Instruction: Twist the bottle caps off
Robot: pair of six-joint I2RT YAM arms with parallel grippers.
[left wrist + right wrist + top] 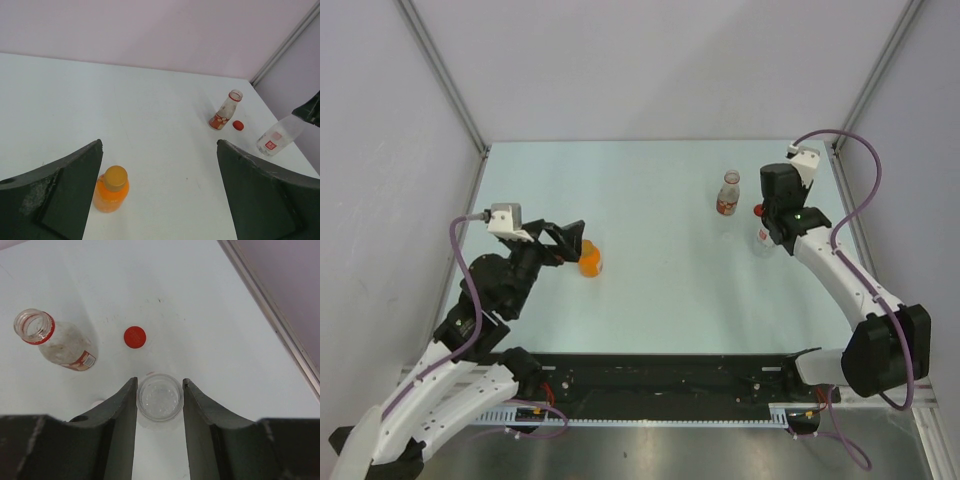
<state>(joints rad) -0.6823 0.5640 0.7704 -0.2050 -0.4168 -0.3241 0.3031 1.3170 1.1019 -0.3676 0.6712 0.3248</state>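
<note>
Nr clear btl (159, 397), red cap (134, 336), labelled btl (55, 342).

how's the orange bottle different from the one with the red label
The orange bottle is full of orange liquid; the labelled bottle is clear and looks empty. The orange bottle has its orange cap on; the labelled bottle is open, with a red cap lying beside it. Both stand on the table.
</note>
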